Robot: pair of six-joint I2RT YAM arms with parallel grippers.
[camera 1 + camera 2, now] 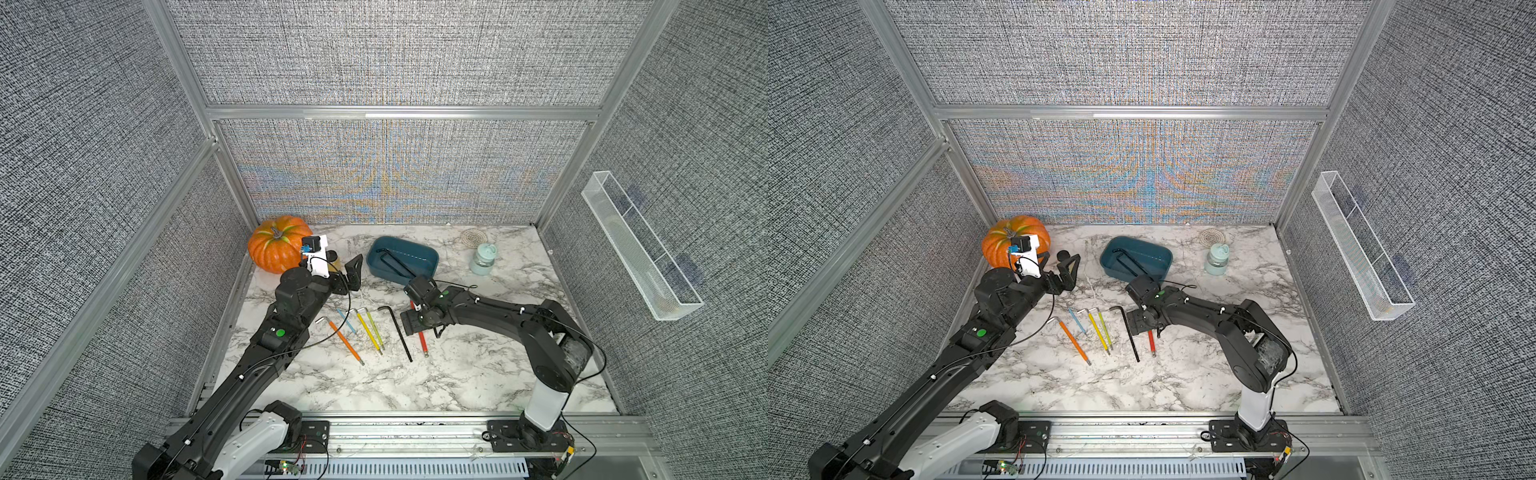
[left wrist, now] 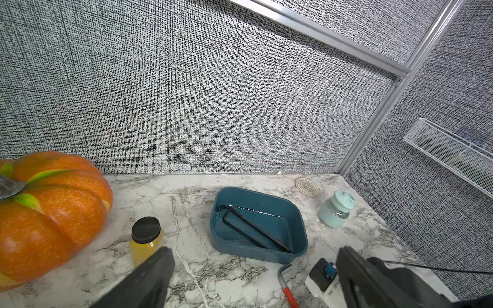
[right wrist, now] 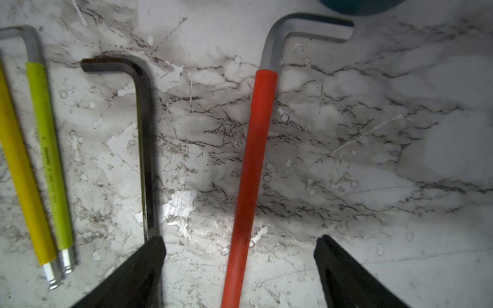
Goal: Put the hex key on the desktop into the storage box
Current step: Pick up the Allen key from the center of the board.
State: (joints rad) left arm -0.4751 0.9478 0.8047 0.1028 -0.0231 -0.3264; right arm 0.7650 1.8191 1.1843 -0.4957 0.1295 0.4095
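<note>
Loosely straddled by right claw (image 3: 240,240), red key (image 3: 256,149)

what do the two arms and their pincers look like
The left arm and right arm are matte black with white base links, a green dot each and thin black cables clipped along them. The left pincer and right pincer have black, wedge-shaped fingers.

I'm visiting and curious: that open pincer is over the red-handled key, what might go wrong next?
The right pincer straddles the red-sleeved steel hex key, but one finger sits beside the plain black steel hex key and might knock it.
The red key lies flat on the white marble-patterned desktop, so it could slip.
</note>
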